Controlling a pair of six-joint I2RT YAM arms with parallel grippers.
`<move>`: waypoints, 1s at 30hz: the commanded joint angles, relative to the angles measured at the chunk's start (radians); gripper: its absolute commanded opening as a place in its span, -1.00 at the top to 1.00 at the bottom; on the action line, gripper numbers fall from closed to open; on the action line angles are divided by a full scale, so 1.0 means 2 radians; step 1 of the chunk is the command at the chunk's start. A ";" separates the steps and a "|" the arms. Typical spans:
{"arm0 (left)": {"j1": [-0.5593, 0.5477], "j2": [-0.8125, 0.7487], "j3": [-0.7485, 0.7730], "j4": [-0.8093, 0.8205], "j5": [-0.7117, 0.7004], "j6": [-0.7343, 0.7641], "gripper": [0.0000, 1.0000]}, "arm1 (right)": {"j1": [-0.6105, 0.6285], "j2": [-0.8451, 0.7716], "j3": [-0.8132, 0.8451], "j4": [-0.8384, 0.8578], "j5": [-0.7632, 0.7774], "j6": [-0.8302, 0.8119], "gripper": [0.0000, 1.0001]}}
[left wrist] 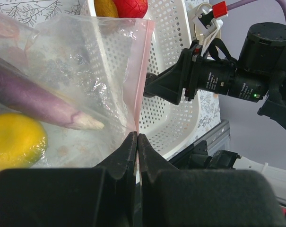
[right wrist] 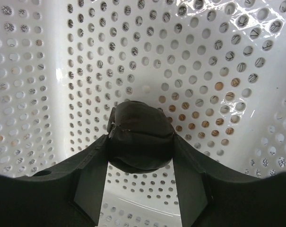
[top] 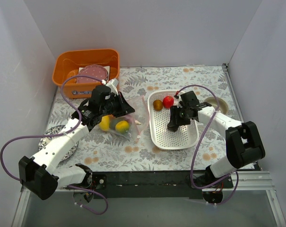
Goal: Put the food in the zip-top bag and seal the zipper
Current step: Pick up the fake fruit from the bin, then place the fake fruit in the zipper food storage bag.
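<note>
The zip-top bag [top: 126, 124] lies left of the white basket, with yellow fruits [top: 122, 126] inside. In the left wrist view the bag [left wrist: 86, 71] holds a purple eggplant [left wrist: 34, 101] and a yellow fruit [left wrist: 13, 142]. My left gripper [top: 128, 112] [left wrist: 137, 138] is shut on the pink zipper [left wrist: 142, 80] at the bag's mouth. My right gripper [top: 173, 126] [right wrist: 140, 142] is low inside the basket, shut on a dark brown round food piece [right wrist: 140, 130]. A red apple [top: 168, 101] and a brown piece [top: 158, 104] sit at the basket's far end.
The white perforated basket [top: 178, 137] [right wrist: 218, 56] stands right of centre. An orange bin [top: 67, 64] with a pinkish plate stands at the back left. A speckled plate [top: 50, 133] lies partly under my left arm. A round tan object [top: 213, 101] is by the right wall.
</note>
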 commanded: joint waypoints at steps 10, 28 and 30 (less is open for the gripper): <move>-0.002 -0.015 -0.016 0.012 0.000 -0.019 1.00 | 0.007 -0.089 -0.006 0.018 -0.041 0.066 0.13; -0.002 0.001 -0.010 0.015 0.009 -0.012 1.00 | 0.057 -0.164 0.022 0.106 -0.112 0.124 0.00; -0.002 0.003 -0.010 0.015 0.011 -0.012 1.00 | 0.076 -0.164 0.039 0.114 -0.110 0.119 -0.01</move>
